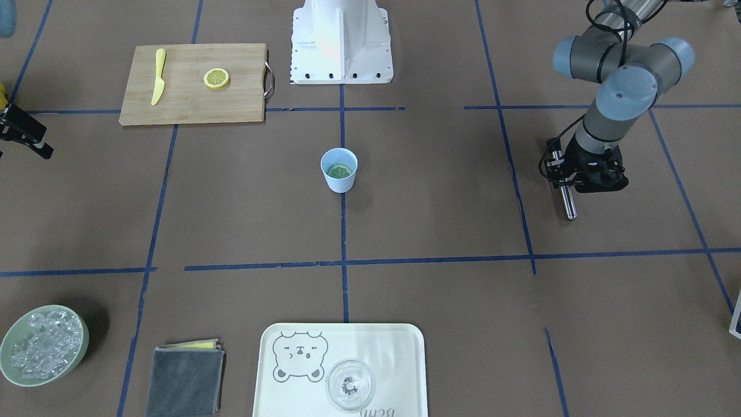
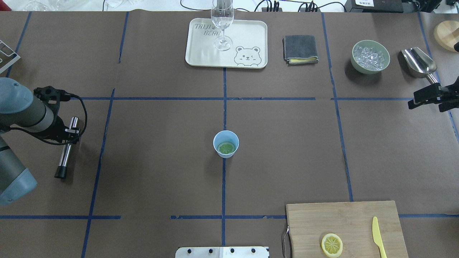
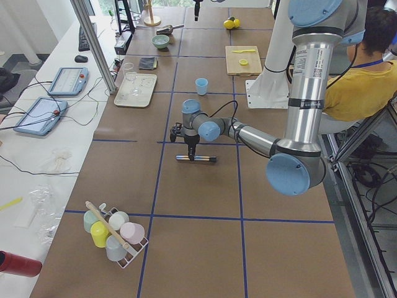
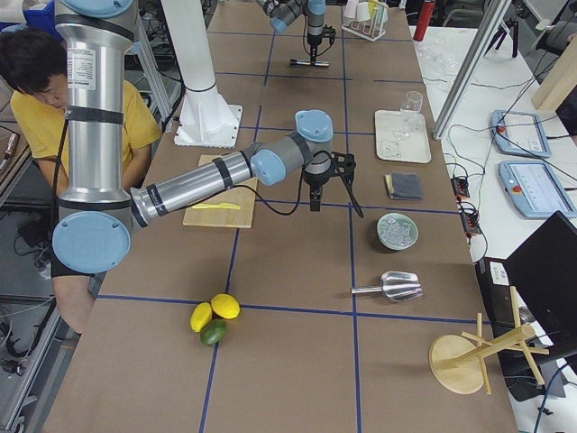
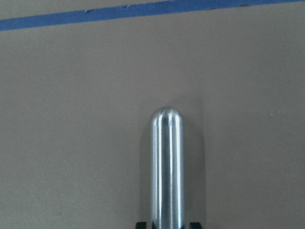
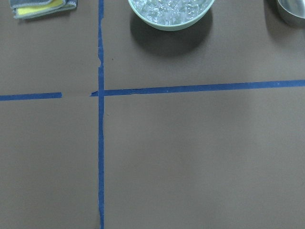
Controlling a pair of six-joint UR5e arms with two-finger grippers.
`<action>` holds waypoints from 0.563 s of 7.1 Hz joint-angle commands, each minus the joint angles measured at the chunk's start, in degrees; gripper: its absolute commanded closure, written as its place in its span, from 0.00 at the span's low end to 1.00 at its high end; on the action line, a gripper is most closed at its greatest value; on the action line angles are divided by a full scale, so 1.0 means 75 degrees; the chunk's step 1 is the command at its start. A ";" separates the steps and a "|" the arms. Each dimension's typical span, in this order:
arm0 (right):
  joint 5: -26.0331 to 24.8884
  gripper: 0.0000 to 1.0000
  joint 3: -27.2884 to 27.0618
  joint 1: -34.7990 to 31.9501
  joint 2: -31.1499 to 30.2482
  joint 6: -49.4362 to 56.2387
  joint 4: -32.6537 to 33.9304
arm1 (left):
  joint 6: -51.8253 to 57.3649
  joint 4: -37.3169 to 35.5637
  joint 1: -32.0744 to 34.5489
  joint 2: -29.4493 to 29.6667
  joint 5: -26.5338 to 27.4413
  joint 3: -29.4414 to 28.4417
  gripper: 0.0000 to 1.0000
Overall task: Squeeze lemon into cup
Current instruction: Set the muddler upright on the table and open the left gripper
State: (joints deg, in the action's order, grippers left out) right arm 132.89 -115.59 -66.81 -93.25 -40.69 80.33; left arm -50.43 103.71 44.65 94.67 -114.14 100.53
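Note:
The light-blue cup (image 2: 226, 138) stands upright at the table's middle, also in the front view (image 1: 338, 180). One lime slice (image 2: 226, 148) lies flat inside it, also seen from the front (image 1: 340, 170). A lemon slice (image 2: 331, 245) lies on the wooden cutting board (image 2: 340, 218). My left gripper (image 2: 70, 132) is far left of the cup, opening around a metal rod (image 2: 65, 150) that lies along the table; the left wrist view shows the rod's rounded end (image 5: 167, 157). My right gripper (image 2: 412, 100) is open and empty at the far right edge.
A yellow plastic knife (image 2: 378, 238) lies on the board. At the far side are a cream bear tray (image 2: 247, 32) with a clear glass (image 2: 222, 21), a folded grey cloth (image 2: 300, 48), a green bowl of ice (image 2: 370, 57) and a metal scoop (image 2: 419, 62).

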 commanded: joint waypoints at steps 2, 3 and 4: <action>0.0000 0.00 0.0002 -0.0010 0.0000 0.0012 -0.0012 | 0.0078 -0.0047 0.0093 -0.0037 0.0020 0.0409 0.11; 0.0000 0.00 0.0025 -0.0068 0.0000 0.0023 0.0000 | 0.0114 -0.0047 0.0198 -0.0083 0.0020 0.0841 0.00; 0.0000 0.00 0.0176 -0.0242 -0.0104 0.0070 0.0012 | 0.0810 -0.0210 0.0976 -0.0177 -0.0050 0.1286 0.00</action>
State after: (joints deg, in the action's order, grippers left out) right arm 132.89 -115.18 -67.50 -93.44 -40.47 80.33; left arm -48.40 103.08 47.29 94.02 -114.13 106.31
